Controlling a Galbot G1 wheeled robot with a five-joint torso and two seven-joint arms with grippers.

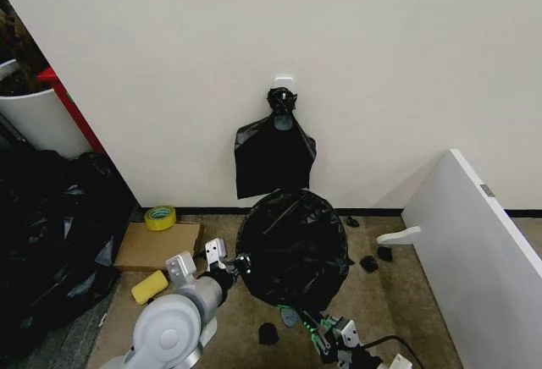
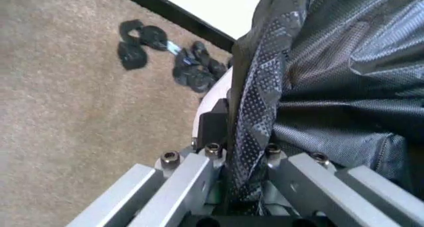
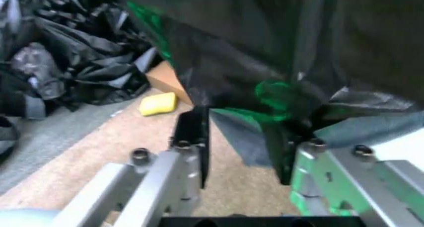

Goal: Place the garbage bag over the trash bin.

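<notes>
The glossy black garbage bag [image 1: 292, 246] is draped over the trash bin, hiding the bin from the head camera. A sliver of the bin's white wall [image 2: 214, 90] shows beneath the bag in the left wrist view. My left gripper [image 1: 235, 263] is at the bag's left side, shut on a fold of the film [image 2: 248, 137]. My right gripper [image 1: 320, 333] is low at the bag's near side. Its fingers [image 3: 192, 132] stand apart, with the bag's hanging edge [image 3: 265, 98] loose between and over them.
A flat black bundle [image 1: 273, 153] hangs from a wall hook behind the bin. A heap of black bags [image 1: 51, 225] and a white drum [image 1: 38, 119] stand at the left. Tape roll [image 1: 159, 217], cardboard [image 1: 161, 246], yellow sponge [image 1: 149, 286], black scraps [image 1: 368, 262], white board [image 1: 474, 250].
</notes>
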